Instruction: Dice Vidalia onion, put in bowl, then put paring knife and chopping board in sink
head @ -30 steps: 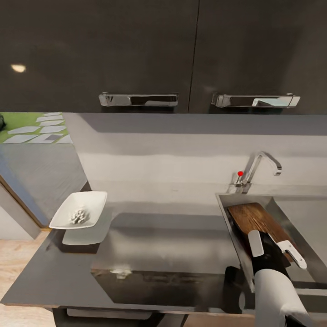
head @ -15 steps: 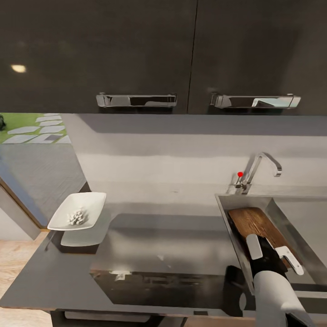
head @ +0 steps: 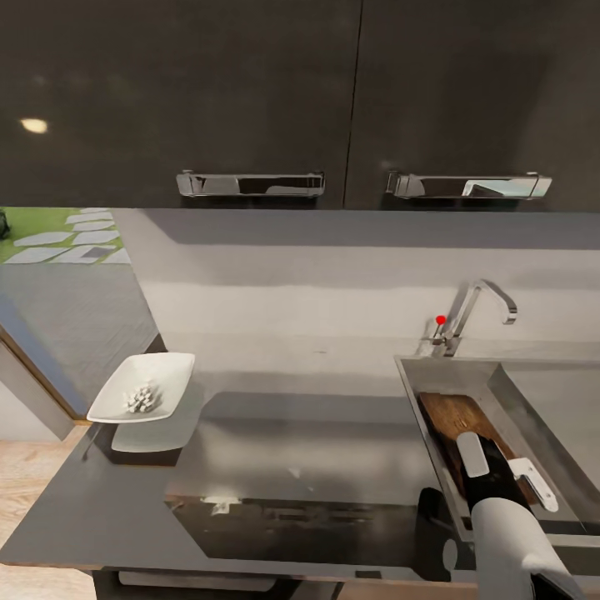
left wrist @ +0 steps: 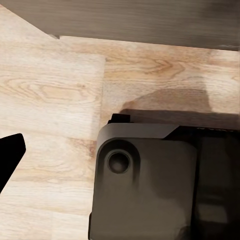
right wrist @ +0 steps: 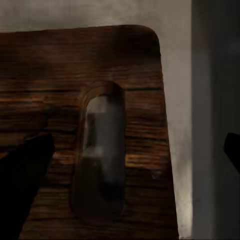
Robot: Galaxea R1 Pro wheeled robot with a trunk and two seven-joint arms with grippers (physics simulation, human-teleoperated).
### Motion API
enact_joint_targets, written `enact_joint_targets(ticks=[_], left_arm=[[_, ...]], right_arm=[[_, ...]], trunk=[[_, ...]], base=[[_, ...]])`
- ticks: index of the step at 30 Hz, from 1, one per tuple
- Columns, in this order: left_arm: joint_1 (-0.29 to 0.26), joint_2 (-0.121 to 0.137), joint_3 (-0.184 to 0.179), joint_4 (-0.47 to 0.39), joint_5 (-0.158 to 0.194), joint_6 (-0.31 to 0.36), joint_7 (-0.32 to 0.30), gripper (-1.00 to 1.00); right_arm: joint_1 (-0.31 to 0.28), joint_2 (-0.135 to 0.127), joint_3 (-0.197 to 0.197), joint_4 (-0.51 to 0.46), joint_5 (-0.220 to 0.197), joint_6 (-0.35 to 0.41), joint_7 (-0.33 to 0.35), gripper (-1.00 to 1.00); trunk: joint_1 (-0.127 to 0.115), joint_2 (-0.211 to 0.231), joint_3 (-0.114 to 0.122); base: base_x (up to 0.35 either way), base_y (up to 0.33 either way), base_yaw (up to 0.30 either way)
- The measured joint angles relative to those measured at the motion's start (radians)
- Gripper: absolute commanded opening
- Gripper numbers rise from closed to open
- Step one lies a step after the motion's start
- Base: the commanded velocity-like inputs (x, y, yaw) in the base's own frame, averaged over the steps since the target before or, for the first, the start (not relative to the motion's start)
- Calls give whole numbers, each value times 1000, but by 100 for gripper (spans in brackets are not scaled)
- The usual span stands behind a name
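Observation:
The dark brown chopping board point(head: 446, 412) lies inside the sink point(head: 521, 408), along its left wall. My right gripper point(head: 493, 454) hangs open just over the board's near end. In the right wrist view the board point(right wrist: 75, 60) and its handle slot lie below the gripper point(right wrist: 130, 160), one dark fingertip point(right wrist: 22, 180) over the wood and the other past its edge. The white square bowl point(head: 143, 387) holds pale diced onion point(head: 140, 397) on the countertop point(head: 317, 450) at the left. The paring knife is out of view. My left gripper's one visible fingertip point(left wrist: 10, 155) sits at the picture's edge, over the wood floor.
A chrome tap point(head: 475, 308) with a red knob point(head: 441, 319) stands behind the sink. Glossy black upper cabinets point(head: 250, 100) hang above the counter. The left wrist view looks down on the pale wood floor point(left wrist: 50, 90) and the robot's dark base point(left wrist: 150, 190).
The chopping board has sunk lower into the sink and my right gripper has gone down with it. The head view shifted slightly a second ago.

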Motion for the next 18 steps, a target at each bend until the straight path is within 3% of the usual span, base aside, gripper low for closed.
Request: enact_joint_targets(ticks=[11, 13, 15, 18], left_arm=[[0, 0, 0, 0, 0, 0, 0, 100], [0, 0, 0, 0, 0, 0, 0, 100], [0, 1, 0, 0, 0, 0, 1, 100], [0, 1, 0, 0, 0, 0, 0, 100]], right_arm=[[0, 0, 12, -11, 7, -37, -2, 100], [0, 0, 47, -35, 8, -34, -1, 100], [0, -1, 120, -90, 8, -20, -1, 100], [0, -2, 225, -178, 4, 82, 0, 100]], trunk=[[0, 0, 0], [0, 0, 0], [0, 0, 0], [0, 0, 0]], base=[[0, 0, 0], [0, 0, 0], [0, 0, 0], [0, 0, 0]])
